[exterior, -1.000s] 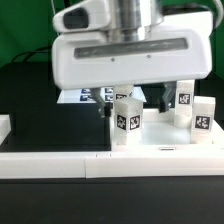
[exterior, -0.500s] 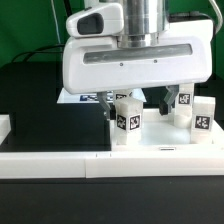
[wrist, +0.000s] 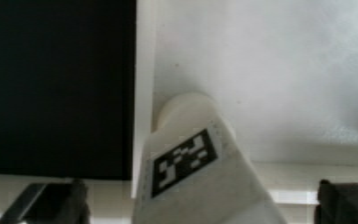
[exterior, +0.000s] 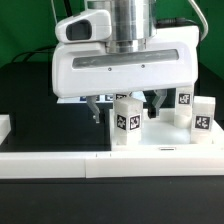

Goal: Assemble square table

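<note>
From my remote seat I see a matte black desk (exterior: pixel 30 100) with a smooth white plastic square panel with a raised rim (exterior: pixel 170 140) lying flat toward the exterior view's right. On it stand four small white blocky leg pegs, each with a black-and-white tag: one at the front (exterior: pixel 126 122), two further back (exterior: pixel 184 101) and one at the exterior view's right (exterior: pixel 203 115). A long glossy white bar (exterior: pixel 60 165) edges the near side of the desk, and the marker board (exterior: pixel 72 99) shows only as a sliver behind the arm. The jaws (exterior: pixel 123 104) stand fully wide and hold nothing; the dark fingers (exterior: pixel 95 106) hang on either side of the front peg, just behind its top, not touching it. In the wrist view that peg (wrist: pixel 197 150) sits between the two dark fingertips (wrist: pixel 51 200), its rounded foot on the panel and its tag facing the camera, beside the panel's straight edge. The arm's bulky white hand housing (exterior: pixel 120 65) points straight down.
</note>
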`<state>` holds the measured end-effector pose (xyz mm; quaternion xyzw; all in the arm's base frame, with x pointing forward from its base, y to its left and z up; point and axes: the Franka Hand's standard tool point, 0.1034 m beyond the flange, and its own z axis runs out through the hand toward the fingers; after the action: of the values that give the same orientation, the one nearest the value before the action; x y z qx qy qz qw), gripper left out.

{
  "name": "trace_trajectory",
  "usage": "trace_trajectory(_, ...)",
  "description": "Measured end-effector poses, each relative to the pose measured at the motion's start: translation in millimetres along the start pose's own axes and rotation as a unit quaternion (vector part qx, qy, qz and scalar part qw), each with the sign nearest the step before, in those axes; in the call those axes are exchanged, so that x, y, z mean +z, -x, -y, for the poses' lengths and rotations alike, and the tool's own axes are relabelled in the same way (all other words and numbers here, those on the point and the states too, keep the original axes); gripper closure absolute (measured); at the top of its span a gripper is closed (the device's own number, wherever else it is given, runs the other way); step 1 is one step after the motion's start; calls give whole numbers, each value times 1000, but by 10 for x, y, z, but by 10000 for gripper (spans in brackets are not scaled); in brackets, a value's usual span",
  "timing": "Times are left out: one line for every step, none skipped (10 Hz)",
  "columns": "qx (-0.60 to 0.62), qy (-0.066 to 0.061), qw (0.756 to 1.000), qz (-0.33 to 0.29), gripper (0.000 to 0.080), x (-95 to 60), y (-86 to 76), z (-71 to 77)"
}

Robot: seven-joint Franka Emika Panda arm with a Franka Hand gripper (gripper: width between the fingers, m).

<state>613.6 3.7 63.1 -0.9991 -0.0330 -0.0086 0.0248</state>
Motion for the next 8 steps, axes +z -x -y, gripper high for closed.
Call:
trace_trajectory(0, 0, 1000, 0, 256, 1, 0, -1)
trace_trajectory(0, 0, 1000, 0, 397, 2, 1, 0)
trace_trajectory(1, 0, 1000, 0, 511, 1, 0, -1)
trace_trajectory(0, 0, 1000, 0, 511, 1, 0, -2)
trace_trajectory(-5, 0, 1000, 0, 511, 1, 0, -2)
trace_trajectory(-9, 1, 1000, 0, 511, 1, 0, -4)
trace_trajectory(-36, 1, 999, 0, 511, 1, -3, -7)
trace_trajectory(-44, 1, 999, -2, 511, -1, -26, -7)
